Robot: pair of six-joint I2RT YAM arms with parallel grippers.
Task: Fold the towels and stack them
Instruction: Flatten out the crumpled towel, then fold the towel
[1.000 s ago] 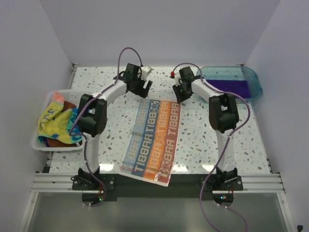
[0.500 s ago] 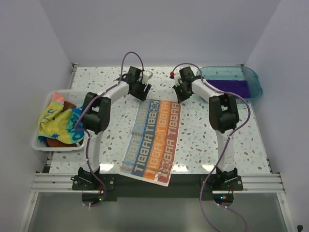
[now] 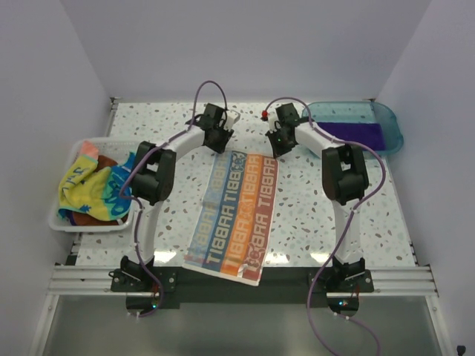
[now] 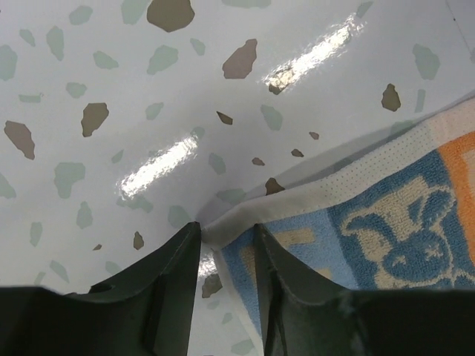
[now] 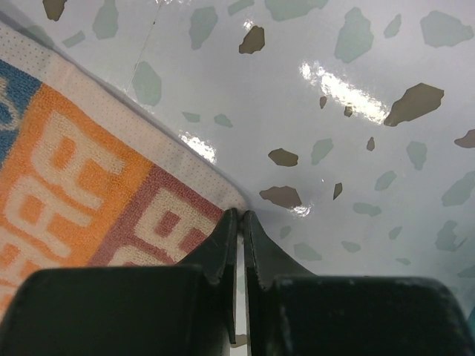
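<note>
Over the near edge of the table [image 3: 312, 215] hangs one end of the RABBIT towel [image 3: 236, 215] (lettering up). At its far left corner the left gripper [image 4: 226, 228] stands half open, the corner between its jaws; the right gripper [image 5: 239, 215] is pinched shut on the far right corner. Beyond, a purple towel [image 3: 360, 133] lies in a tray [image 3: 393, 119].

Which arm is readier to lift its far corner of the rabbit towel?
Right: the right pincer is shut on the far right corner of the RABBIT towel; the left pincer only straddles the far left corner, jaws apart.
</note>
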